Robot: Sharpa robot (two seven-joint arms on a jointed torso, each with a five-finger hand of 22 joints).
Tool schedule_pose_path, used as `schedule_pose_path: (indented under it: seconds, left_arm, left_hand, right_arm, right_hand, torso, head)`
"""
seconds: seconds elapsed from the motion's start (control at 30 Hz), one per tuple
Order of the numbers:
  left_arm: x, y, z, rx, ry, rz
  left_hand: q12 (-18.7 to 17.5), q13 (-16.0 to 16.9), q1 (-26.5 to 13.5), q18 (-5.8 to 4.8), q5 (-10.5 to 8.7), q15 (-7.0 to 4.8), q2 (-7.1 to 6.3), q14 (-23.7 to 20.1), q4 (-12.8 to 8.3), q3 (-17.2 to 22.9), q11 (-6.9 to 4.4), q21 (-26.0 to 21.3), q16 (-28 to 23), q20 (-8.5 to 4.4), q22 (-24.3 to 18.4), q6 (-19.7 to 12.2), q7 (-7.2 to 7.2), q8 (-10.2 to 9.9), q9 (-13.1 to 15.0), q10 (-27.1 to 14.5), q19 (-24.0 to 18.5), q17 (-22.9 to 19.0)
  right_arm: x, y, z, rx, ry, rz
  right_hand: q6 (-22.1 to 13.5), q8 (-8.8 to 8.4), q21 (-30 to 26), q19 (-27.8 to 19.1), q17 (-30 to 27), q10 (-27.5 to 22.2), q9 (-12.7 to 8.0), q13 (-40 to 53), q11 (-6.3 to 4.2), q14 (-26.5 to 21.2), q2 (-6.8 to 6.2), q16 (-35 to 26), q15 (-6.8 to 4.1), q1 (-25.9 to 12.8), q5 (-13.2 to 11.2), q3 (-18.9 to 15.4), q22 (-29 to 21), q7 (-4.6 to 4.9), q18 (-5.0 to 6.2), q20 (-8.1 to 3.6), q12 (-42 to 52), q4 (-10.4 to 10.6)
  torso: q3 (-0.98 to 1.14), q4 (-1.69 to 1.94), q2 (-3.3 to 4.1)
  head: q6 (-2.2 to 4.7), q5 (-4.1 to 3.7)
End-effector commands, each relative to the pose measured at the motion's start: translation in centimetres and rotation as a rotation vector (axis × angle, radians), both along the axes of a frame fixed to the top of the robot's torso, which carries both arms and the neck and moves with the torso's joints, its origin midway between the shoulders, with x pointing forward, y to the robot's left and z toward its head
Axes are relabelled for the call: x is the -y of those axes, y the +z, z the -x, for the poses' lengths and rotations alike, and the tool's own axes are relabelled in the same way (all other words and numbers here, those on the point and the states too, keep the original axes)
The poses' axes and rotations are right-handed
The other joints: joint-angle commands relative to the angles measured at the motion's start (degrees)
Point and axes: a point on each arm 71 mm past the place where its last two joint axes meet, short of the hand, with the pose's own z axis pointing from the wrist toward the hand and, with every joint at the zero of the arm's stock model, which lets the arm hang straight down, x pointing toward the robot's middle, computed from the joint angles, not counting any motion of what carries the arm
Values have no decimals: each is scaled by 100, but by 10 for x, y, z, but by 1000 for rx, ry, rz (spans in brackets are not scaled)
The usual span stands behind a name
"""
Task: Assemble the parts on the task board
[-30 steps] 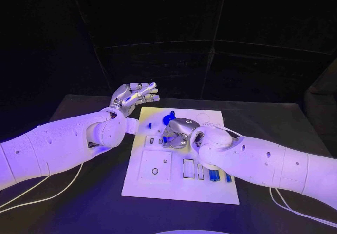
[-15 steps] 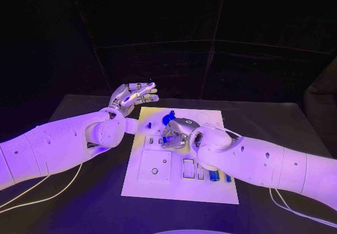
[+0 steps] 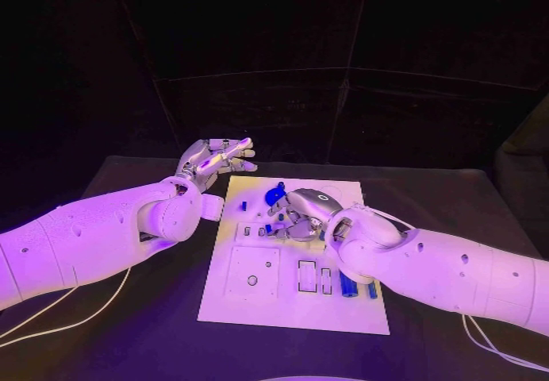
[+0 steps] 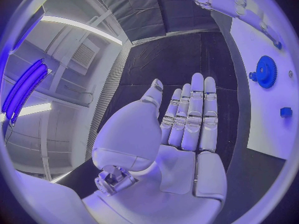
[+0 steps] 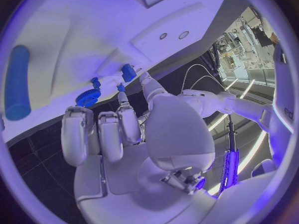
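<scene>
the white task board (image 3: 286, 305) lies mid-frame on the black desk (image 3: 137, 333), the right hand (image 3: 302, 214) bent over its upper half with its grip impossible to tell, the left hand (image 3: 213, 159) raised at upper left, fingers apart, holding nothing.

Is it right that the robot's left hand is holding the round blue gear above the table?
Not quite. The left wrist view shows the left robot hand flat and holding nothing; the round blue gear lies on the white task board.
</scene>
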Motion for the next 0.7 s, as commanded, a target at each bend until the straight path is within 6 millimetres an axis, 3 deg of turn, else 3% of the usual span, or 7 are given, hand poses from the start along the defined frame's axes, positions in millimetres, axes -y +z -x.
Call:
schedule_pose_path:
  seconds: [0.03,0.13,0.3,0.4,0.5,0.57,0.7]
  left_arm:
    - [6,-2,2,-9,-110,-101]
    - [9,-6,4,-22,-179,-219]
    - [11,-16,7,-87,-244,-445]
    - [12,-22,10,-154,-271,-603]
    - [13,-25,12,-207,-287,-742]
    - [14,-27,13,-245,-298,-863]
    - [17,-30,14,-320,-312,-1035]
  left_hand:
    - [83,39,-71,-2,3,-222,33,746,-3,-14,-176,353,407,-290,163,209,-141,49,16,374,553,272]
    - [89,77,-97,41,-6,-409,2,1224,-15,-4,-346,743,961,-450,359,335,-248,29,11,683,1044,702]
    - [470,461,-230,7,6,-646,-97,1430,14,-35,-584,1719,5062,-721,1018,579,-461,21,82,1520,1654,4708]
    - [1042,951,-408,-261,33,-737,-130,1496,109,-132,-683,3400,6538,-827,3098,701,-582,151,206,1774,2204,6369]
    - [1738,1620,-396,-330,13,-799,-19,1466,106,-75,-730,3905,6919,-864,3668,778,-642,402,424,1539,2179,6836]
    - [2940,2833,-501,-347,13,-767,4,1467,138,-31,-757,4194,7116,-873,3990,627,-662,685,716,1171,2098,7096]
    - [4585,4473,-941,-516,25,-836,-31,1602,478,-285,-821,5002,7541,-889,5161,510,-750,1131,1116,1260,2463,7687]
  right_arm:
    - [6,17,8,-32,147,-157]
    - [26,29,6,-113,140,-209]
    - [62,52,-5,-151,69,-254]
    - [84,64,-14,-150,11,-265]
    - [99,69,-20,-149,-33,-269]
    - [109,72,-24,-147,-67,-269]
    - [122,74,-30,-147,-112,-266]
  right_hand:
    - [15,2,-50,-9,914,-25,11,538,11,474,0,-42,50,58,28,-66,237,-15,-48,51,-40,-2]
    - [45,13,-91,-54,833,-78,16,478,4,452,24,-81,45,117,54,-116,153,-23,-31,50,-113,-6]
    - [165,68,-98,-57,832,-65,33,483,-24,451,118,-87,23,211,115,-163,149,-55,-30,35,-99,-17]
    - [187,78,-97,-55,835,-56,34,488,-31,453,143,-87,17,222,136,-179,152,-63,-31,29,-90,-13]
    - [202,83,-98,-54,831,-52,34,488,-37,452,166,-90,11,233,171,-195,152,-68,-31,23,-88,-10]
    - [205,84,-100,-55,825,-50,33,489,-39,451,172,-93,9,233,181,-202,149,-69,-30,21,-86,-7]
    - [212,86,-101,-55,816,-49,32,486,-42,449,187,-98,6,228,200,-216,147,-72,-30,18,-88,3]
  torso:
    - [-1,2,-10]
    - [3,-16,-19]
    - [31,-49,-82]
    - [43,-57,-123]
    - [54,-61,-150]
    - [64,-59,-165]
    - [96,-52,-202]
  head:
    - [27,-2]
    - [28,12]
    - [-1,47]
    - [-11,49]
    - [-19,57]
    - [-22,79]
    - [-41,94]
